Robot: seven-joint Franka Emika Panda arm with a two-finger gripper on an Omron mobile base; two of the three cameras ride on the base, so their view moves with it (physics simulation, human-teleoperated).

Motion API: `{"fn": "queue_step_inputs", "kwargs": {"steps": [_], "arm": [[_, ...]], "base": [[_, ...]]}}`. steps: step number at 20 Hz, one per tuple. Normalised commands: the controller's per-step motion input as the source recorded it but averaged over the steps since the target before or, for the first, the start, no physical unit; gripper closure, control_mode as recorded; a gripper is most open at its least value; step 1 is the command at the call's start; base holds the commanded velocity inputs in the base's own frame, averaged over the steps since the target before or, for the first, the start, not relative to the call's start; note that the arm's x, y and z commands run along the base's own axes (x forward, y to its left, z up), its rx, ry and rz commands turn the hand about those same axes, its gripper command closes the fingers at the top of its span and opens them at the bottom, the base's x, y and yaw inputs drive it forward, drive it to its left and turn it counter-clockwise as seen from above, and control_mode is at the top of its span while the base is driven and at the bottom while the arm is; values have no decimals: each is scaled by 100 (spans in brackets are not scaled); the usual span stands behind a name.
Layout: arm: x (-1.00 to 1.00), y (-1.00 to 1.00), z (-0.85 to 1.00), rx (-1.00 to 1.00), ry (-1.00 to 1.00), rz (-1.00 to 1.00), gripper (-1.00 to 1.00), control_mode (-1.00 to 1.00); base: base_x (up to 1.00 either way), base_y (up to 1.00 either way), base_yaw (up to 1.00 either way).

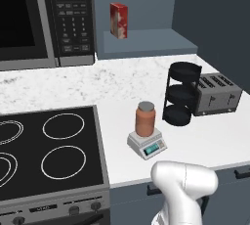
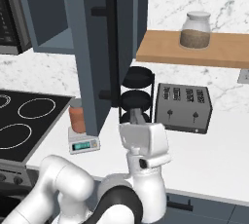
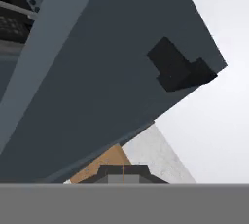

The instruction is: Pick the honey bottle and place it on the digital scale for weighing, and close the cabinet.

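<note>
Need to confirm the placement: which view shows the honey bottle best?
Left base view: the honey bottle stands whole on the digital scale. In the right base view the open cabinet door hides part of it.

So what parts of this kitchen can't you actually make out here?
- Honey bottle, right base view: the open cabinet door covers part of it.
- Digital scale display, left base view: digits too small.
- Gripper, hand view: tips merge at the bottom edge; open or shut unclear.
</note>
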Motion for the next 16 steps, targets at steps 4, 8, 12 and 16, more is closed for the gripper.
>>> {"fn": "queue_step_inputs", "kwargs": {"steps": [4,8,12,16], "arm": [[99,-33,0,5,3,17,100,-100],[47,11,2,-1,0,13,100,-100],[-6,71,30,-9,-15,14,100,-100],[-13,100,52,-21,-26,10,100,-100]], "base": [[0,0,0],[0,0,0],[0,0,0],[0,0,0]]}}
